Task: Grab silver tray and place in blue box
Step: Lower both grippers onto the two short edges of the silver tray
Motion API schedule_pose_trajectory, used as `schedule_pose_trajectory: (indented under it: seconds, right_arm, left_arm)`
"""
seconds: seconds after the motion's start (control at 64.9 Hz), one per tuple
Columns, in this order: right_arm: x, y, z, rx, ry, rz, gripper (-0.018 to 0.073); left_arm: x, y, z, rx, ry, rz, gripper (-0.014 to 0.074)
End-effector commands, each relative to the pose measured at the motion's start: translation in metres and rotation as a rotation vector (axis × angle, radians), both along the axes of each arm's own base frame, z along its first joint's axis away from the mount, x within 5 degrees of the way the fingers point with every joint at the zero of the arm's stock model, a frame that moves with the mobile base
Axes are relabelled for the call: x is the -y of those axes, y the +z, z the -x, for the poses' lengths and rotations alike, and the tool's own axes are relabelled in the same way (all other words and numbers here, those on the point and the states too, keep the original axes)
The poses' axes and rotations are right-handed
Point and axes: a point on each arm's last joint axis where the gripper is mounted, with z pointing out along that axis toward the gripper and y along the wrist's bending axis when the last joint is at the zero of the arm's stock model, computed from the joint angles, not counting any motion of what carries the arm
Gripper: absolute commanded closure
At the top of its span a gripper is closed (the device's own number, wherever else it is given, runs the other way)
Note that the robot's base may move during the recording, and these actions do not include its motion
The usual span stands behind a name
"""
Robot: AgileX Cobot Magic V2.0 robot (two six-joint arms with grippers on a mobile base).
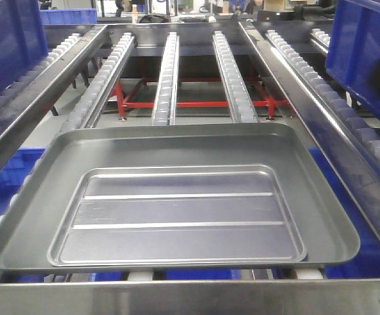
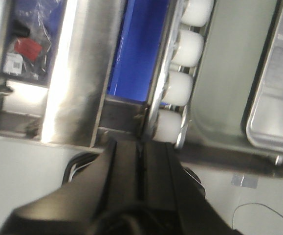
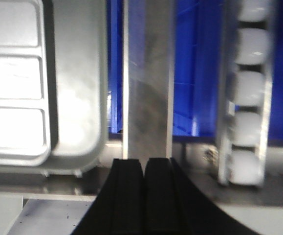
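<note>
The silver tray [image 1: 176, 200] lies flat on the roller rails at the near end of the conveyor, its recessed panel with two ridges facing up. Its corner shows at the right of the left wrist view [image 2: 273, 98] and at the left of the right wrist view [image 3: 43, 83]. The blue box [image 1: 12, 180] sits below the rails, visible through the gaps [image 3: 187, 73]. My left gripper [image 2: 142, 143] is shut and empty, just off the frame's near edge, left of the tray. My right gripper [image 3: 144, 161] is shut and empty, right of the tray.
White rollers [image 2: 187, 49] run along steel rails [image 1: 167, 72]. A steel crossbar [image 1: 190, 295] fronts the conveyor. Blue crates stand at the left [image 1: 6, 46] and right [image 1: 367, 52]. A red frame [image 1: 190, 104] lies under the rails.
</note>
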Motion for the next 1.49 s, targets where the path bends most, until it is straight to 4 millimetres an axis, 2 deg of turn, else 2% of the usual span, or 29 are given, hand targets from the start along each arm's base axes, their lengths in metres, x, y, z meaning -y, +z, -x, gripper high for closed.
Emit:
schedule_pose_trajectory:
  seconds: [0.0,0.169,0.323,0.462,0.739,1.356,1.479]
  right_arm:
    - [-0.011,0.01,-0.018,0.076,0.013,-0.024,0.0501]
    - [-0.023,-0.006,-0.042,0.025,0.003,-0.013,0.0501]
    - [-0.043,-0.011,-0.049,0.009,0.022,-0.035,0.0501]
    - [-0.065,-0.014,-0.059,0.025,0.043,-0.063,0.0501]
    - [-0.073,-0.029,-0.074,-0.032,0.029,-0.039,0.0501]
    - [-0.074,-0.029,-0.074,-0.028,0.025,-0.052,0.0501]
    - [-0.074,-0.029,-0.075,-0.025,0.026,-0.054,0.0452]
  left_arm:
    - [0.016,0.014,-0.017,0.069,0.027,0.024,0.0692]
    - [0.061,0.024,-0.048,0.075,-0.058,-0.075,0.0692]
    - [0.098,0.014,-0.07,0.034,-0.126,-0.102,0.0692]
    - [0.118,0.007,-0.085,-0.015,-0.114,-0.06,0.0692]
    - [0.121,0.007,-0.092,0.033,-0.11,-0.016,0.0692]
    - [0.119,-0.009,-0.085,-0.02,-0.116,-0.047,0.0692]
    - [0.121,-0.009,-0.084,-0.022,-0.121,-0.045,0.068]
